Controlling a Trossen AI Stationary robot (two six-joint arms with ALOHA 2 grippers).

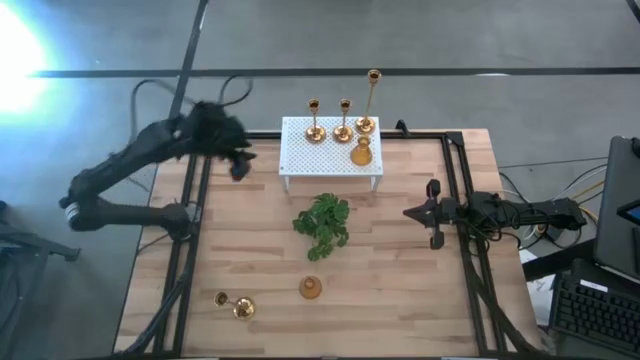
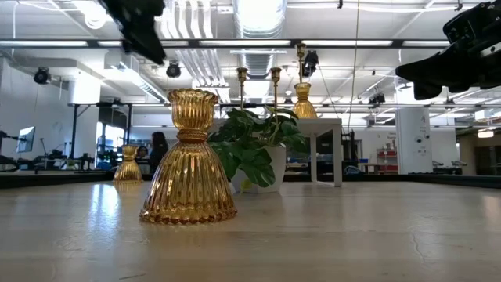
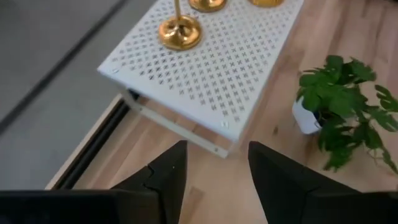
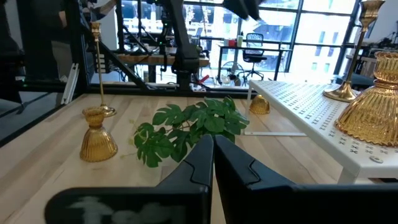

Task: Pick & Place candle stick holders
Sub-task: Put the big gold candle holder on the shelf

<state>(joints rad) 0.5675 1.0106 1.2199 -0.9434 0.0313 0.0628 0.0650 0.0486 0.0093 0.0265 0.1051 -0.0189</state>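
Holders stand in two groups, plus a lone squat one left of the white stand. Four sit on the white stand: three stemmed holders along its far edge and a squat holder just in front of them. On the table's near part, past the plant, lie another squat holder and a stemmed one to its left. Left gripper hovers beside the stand's left end, jaws spread and empty. Right gripper waits at the table's right side, jaws pressed together.
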